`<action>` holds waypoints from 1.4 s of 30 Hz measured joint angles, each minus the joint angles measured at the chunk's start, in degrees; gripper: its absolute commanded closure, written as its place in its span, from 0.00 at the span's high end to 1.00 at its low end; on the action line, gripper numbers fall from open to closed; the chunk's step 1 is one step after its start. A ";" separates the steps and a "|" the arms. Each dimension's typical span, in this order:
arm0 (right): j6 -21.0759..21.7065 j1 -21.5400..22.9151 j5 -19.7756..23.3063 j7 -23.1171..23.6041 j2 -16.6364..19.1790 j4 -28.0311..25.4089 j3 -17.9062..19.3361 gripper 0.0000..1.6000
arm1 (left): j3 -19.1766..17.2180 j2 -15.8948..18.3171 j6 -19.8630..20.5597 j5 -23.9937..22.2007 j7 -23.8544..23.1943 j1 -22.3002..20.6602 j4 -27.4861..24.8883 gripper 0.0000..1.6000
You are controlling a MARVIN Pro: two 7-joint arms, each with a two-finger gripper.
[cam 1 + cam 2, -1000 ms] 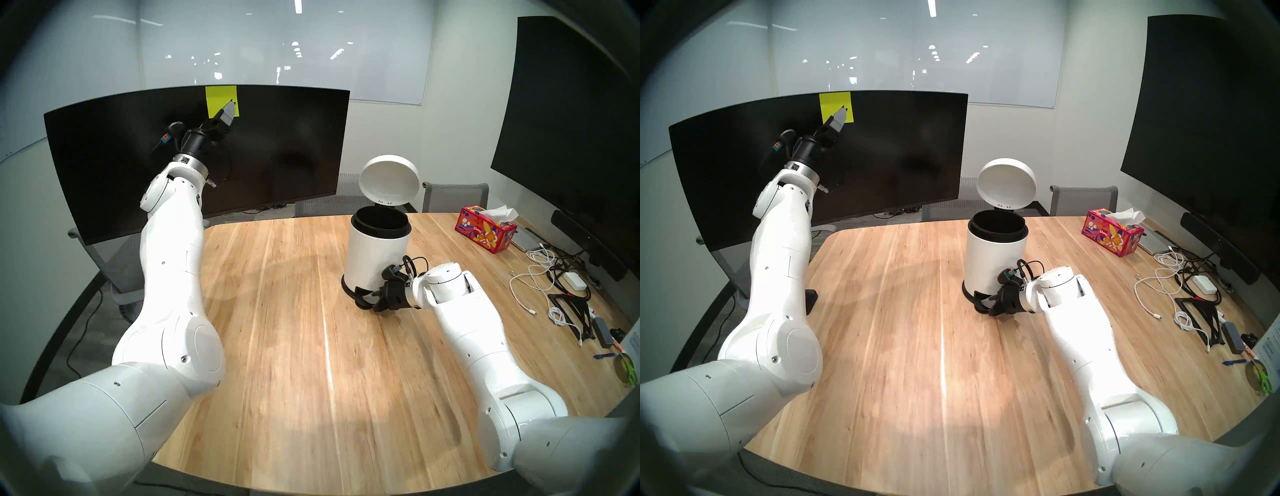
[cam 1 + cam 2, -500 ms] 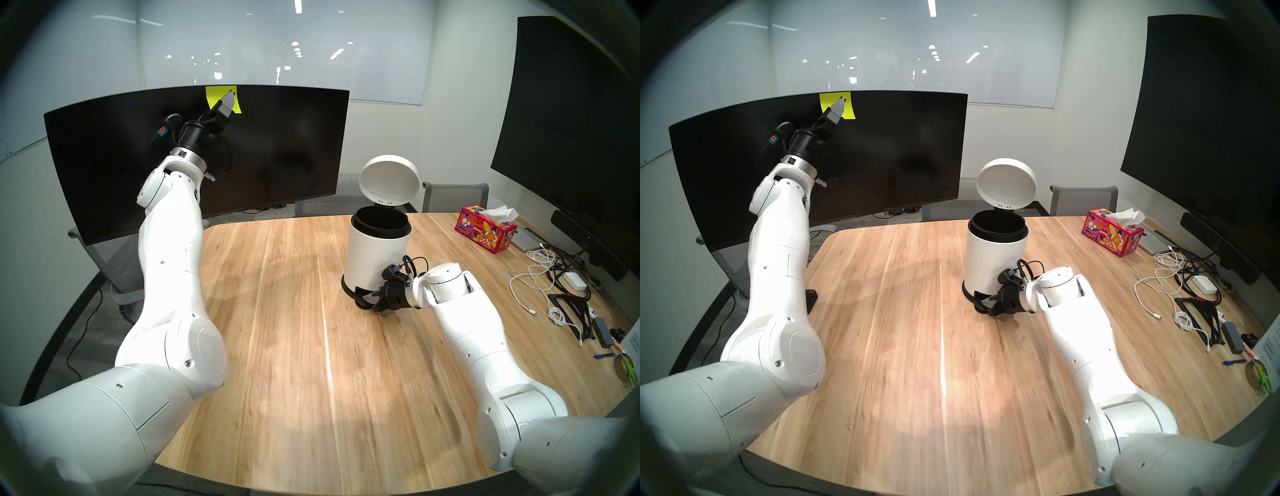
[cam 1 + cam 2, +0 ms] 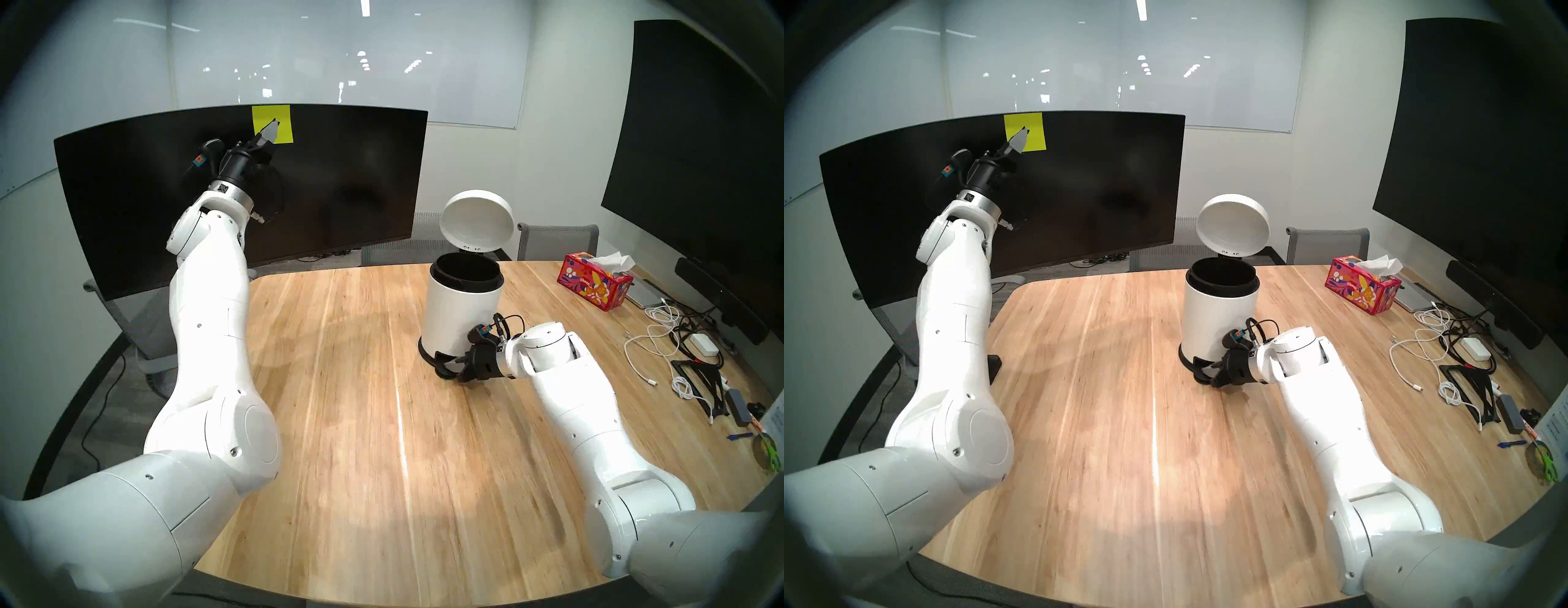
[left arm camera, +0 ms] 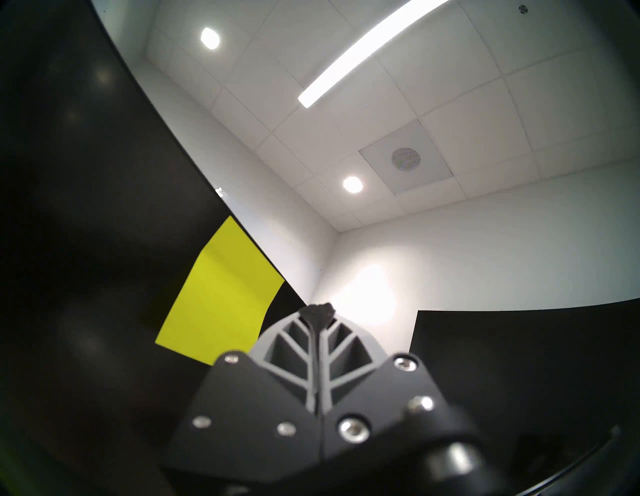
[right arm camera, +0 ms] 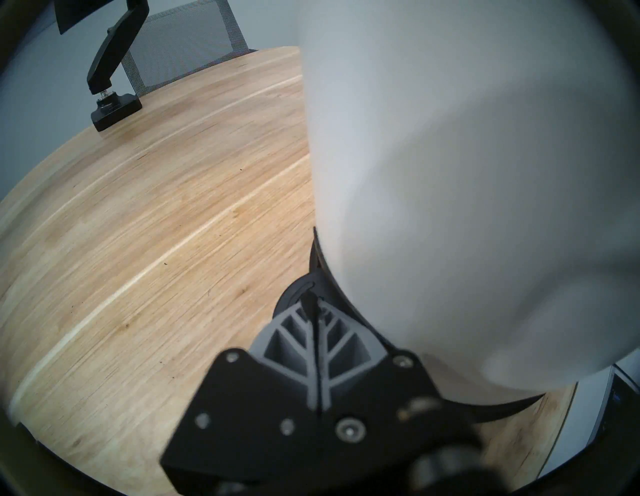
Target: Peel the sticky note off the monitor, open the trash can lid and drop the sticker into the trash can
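at the top edge of the monitor (image 3: 339,178) the sticky note (image 3: 283,127) hangs flat, the left pincer (image 3: 273,125) clenched empty in front of it. on the desk (image 3: 360,424), the right pincer (image 5: 313,304), clenched, presses the pedal of the trash can (image 3: 460,314); the trash can lid (image 3: 477,223) stands open.

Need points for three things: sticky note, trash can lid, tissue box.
sticky note (image 3: 283,121): head stereo left view, bare upper right part of the yellow-green sheet.
trash can lid (image 3: 475,223): head stereo left view, white underside of the raised lid.
tissue box (image 3: 594,286): head stereo left view, patterned front side.
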 measured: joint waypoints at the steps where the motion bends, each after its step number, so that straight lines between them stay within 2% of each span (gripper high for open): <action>1: 0.00 0.00 0.00 0.00 0.00 0.00 0.00 0.00 | -0.03 -0.09 0.21 -0.08 -0.01 0.11 -0.24 0.84; 2: 0.00 0.00 0.00 0.00 0.00 0.00 0.00 0.00 | -0.06 -0.17 0.41 -0.15 0.00 0.20 -0.45 0.89; 3: 0.00 0.00 0.00 0.00 0.00 0.00 0.00 0.00 | -0.09 -0.24 0.58 -0.18 0.01 0.27 -0.64 1.00; 24: 0.00 0.00 0.00 0.00 0.00 0.00 0.00 0.00 | -1.01 -2.14 9.19 -0.97 6.01 3.07 -9.71 1.00; 42: 0.00 0.00 0.00 0.00 0.00 0.00 0.00 0.00 | 0.09 0.14 12.36 2.02 9.11 2.07 -10.41 1.00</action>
